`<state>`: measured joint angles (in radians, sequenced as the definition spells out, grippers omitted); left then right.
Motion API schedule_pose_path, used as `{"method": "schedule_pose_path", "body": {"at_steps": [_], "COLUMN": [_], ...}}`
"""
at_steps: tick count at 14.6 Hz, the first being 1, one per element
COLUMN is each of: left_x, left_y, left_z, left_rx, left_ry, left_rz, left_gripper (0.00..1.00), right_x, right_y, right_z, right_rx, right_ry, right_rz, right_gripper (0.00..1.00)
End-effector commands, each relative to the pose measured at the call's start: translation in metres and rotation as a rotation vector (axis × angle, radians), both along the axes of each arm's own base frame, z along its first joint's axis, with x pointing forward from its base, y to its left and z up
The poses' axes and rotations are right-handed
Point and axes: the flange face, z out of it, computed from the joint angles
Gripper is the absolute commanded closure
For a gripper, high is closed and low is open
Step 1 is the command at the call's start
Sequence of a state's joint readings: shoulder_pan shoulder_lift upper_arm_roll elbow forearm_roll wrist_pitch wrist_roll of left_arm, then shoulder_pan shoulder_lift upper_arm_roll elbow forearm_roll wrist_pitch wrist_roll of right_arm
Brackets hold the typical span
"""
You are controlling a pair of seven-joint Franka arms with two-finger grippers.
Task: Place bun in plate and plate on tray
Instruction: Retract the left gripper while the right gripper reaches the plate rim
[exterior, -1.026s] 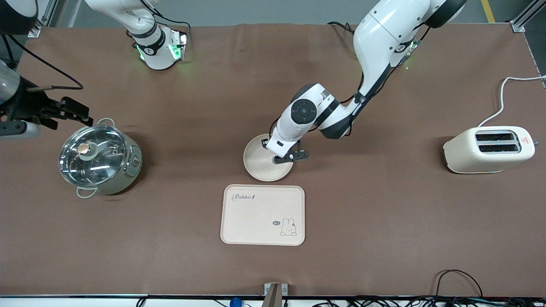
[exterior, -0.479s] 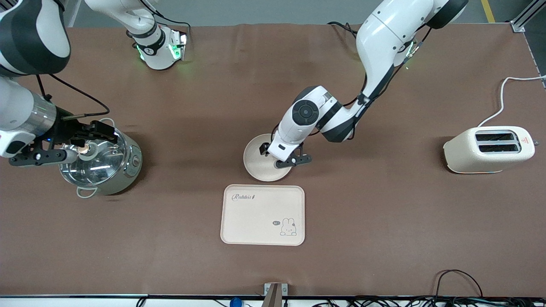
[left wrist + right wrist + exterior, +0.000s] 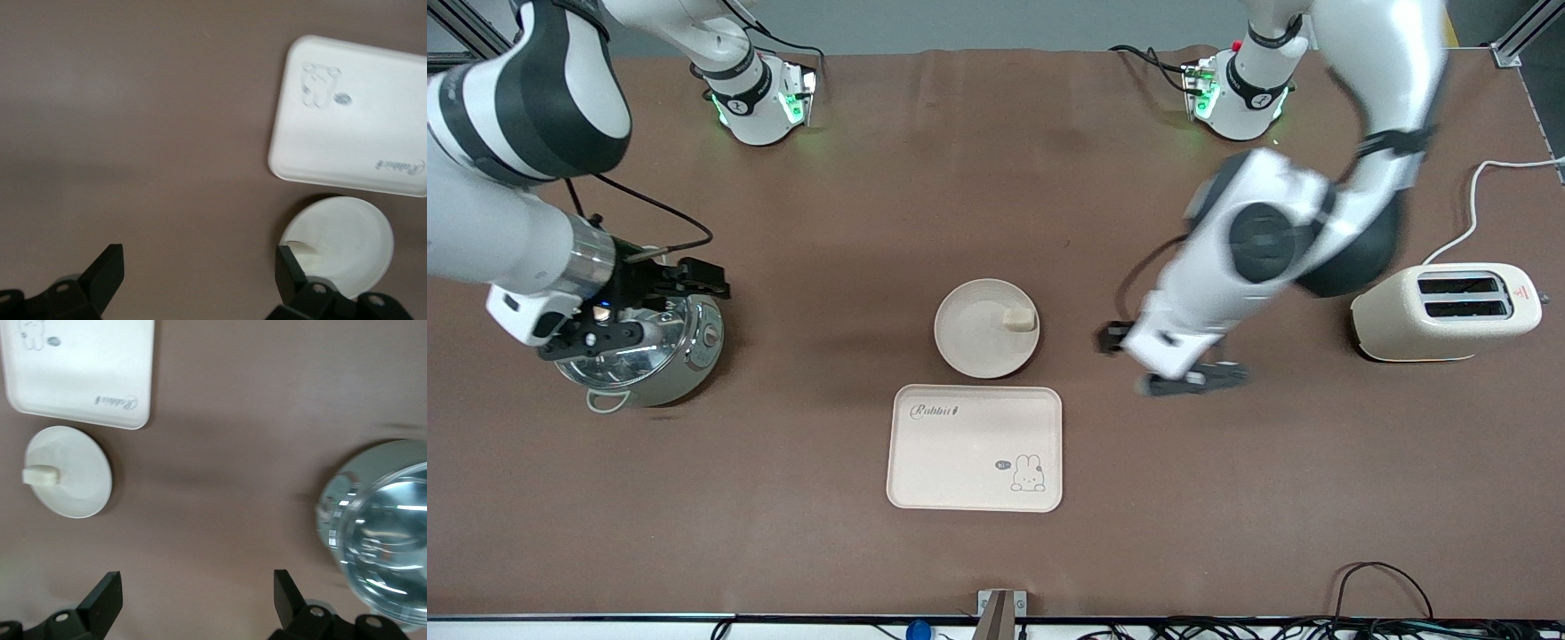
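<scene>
The bun [image 3: 1019, 319] lies in the round plate [image 3: 969, 340], near its rim toward the left arm's end. The plate stands on the table, just farther from the front camera than the Rabbit tray [image 3: 960, 462]. My left gripper [image 3: 1163, 360] is open and empty over bare table between the plate and the toaster. My right gripper [image 3: 647, 307] is open and empty over the pot. The right wrist view shows the bun [image 3: 41, 475], plate [image 3: 80, 490] and tray [image 3: 80, 367]. The left wrist view shows the plate [image 3: 353, 240] and tray [image 3: 353, 127]; there a fingertip [image 3: 291, 273] hides most of the bun.
A steel pot with a glass lid [image 3: 685, 356] stands at the right arm's end, also in the right wrist view [image 3: 383, 533]. A cream toaster [image 3: 1445, 311] with a white cable [image 3: 1476, 200] stands at the left arm's end.
My left gripper let go of the bun in the plate and swung away toward the toaster. My right gripper moved over the pot toward the plate.
</scene>
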<state>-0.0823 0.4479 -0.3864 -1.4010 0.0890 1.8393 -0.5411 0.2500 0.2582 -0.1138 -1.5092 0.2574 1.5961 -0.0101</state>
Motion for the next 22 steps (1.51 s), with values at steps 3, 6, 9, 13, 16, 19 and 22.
{"method": "schedule_pose_path", "body": {"at_steps": [3, 6, 9, 13, 16, 19, 22], "left_x": [-0.016, -0.041, -0.074, -0.115, -0.102, -0.084, -0.081], "left_y": [0.103, 0.130, 0.171, 0.209, 0.212, 0.204, 0.212], "left_z": [0.076, 0.128, 0.161, 0.157, 0.153, 0.172, 0.172], "left_rx": [0.064, 0.073, 0.072, 0.055, 0.063, 0.063, 0.061], "left_ry": [0.008, -0.022, -0.028, -0.111, -0.120, -0.126, -0.119], "left_rz": [-0.087, -0.077, -0.076, -0.110, -0.157, -0.175, -0.160], "left_gripper": [0.00, 0.00, 0.00, 0.00, 0.00, 0.00, 0.00], "right_x": [0.024, 0.030, 0.030, 0.014, -0.006, -0.024, -0.034], "right_y": [0.059, 0.107, 0.136, 0.191, 0.219, 0.234, 0.237], "right_z": [-0.058, -0.106, -0.159, -0.218, -0.244, -0.267, -0.280], "right_rx": [0.047, 0.059, 0.149, 0.117, 0.100, 0.088, 0.091], "right_ry": [0.015, -0.006, 0.063, 0.061, 0.035, 0.040, 0.027], "right_rz": [-0.099, -0.081, -0.119, -0.062, -0.030, 0.042, 0.113], "right_gripper": [0.00, 0.00, 0.03, 0.06, 0.08, 0.18, 0.26]}}
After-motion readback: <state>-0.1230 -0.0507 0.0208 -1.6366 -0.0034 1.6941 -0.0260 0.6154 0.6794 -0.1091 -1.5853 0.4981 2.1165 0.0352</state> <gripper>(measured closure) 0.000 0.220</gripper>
